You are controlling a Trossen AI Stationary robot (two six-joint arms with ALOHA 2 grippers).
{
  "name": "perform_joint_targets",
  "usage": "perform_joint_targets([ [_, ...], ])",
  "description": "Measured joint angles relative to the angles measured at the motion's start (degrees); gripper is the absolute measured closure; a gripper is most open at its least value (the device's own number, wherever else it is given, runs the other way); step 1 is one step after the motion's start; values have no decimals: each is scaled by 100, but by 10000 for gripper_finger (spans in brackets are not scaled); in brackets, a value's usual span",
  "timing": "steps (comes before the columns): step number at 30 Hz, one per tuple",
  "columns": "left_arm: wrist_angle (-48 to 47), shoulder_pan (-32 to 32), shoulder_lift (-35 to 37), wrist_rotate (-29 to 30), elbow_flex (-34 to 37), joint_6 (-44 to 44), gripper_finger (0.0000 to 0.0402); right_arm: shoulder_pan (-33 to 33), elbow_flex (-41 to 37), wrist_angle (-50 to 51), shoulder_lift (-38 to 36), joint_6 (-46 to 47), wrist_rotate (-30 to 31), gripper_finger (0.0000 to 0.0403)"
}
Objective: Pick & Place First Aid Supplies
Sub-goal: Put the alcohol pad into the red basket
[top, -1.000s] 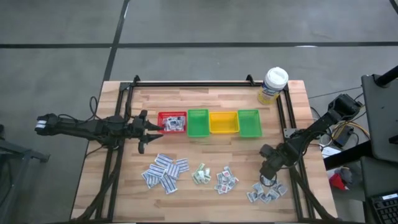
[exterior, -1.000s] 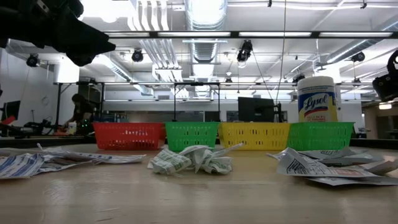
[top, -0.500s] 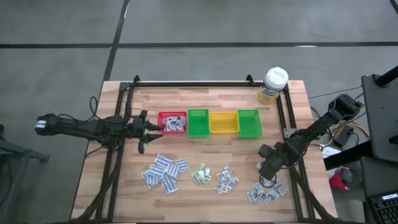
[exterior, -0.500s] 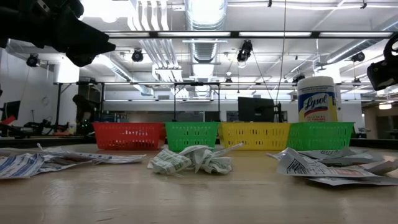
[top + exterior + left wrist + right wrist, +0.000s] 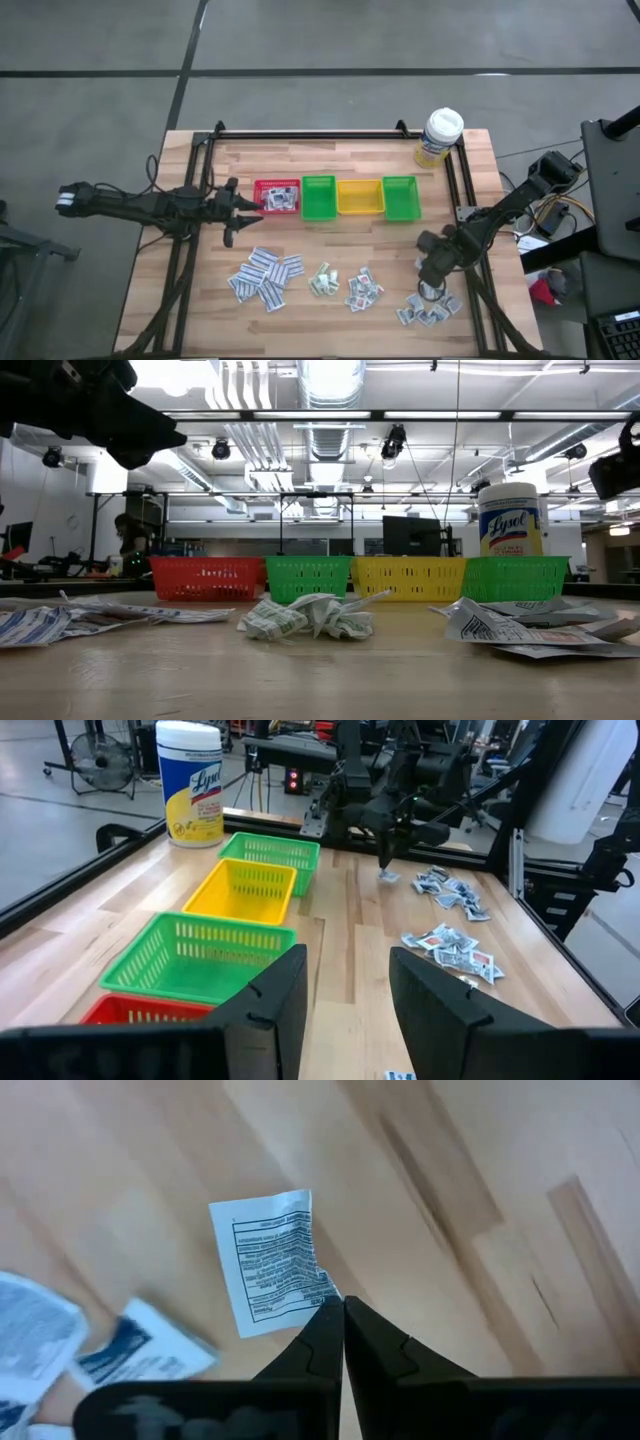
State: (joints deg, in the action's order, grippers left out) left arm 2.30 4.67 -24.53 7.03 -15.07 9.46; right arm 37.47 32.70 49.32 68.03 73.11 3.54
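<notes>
The right gripper (image 5: 343, 1308) is pinched together on one corner of a white packet (image 5: 272, 1260), lifted just above the rightmost pile (image 5: 428, 310) at the table's near edge. Paper-thin and limp, it looks weightless and likely to flutter, so an edge pinch suits it. The left gripper (image 5: 345, 990) stands apart, empty, beside the red bin (image 5: 277, 196), which holds packets; the green (image 5: 318, 197), yellow (image 5: 359, 196) and second green bins (image 5: 399, 196) look empty.
</notes>
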Motion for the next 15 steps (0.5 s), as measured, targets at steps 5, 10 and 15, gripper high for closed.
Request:
perform_joint_targets([
  [5, 164, -2, -143, 0, 5, 151, 264, 2, 273, -54, -9, -417, 584, 395],
  [10, 607, -2, -506, -16, 52, 367, 264, 0, 533, -314, -11, -871, 1329, 395],
  [15, 1210, -2, -1043, -104, 55, 638, 264, 0, 854, -533, 47, -1342, 2233, 395],
])
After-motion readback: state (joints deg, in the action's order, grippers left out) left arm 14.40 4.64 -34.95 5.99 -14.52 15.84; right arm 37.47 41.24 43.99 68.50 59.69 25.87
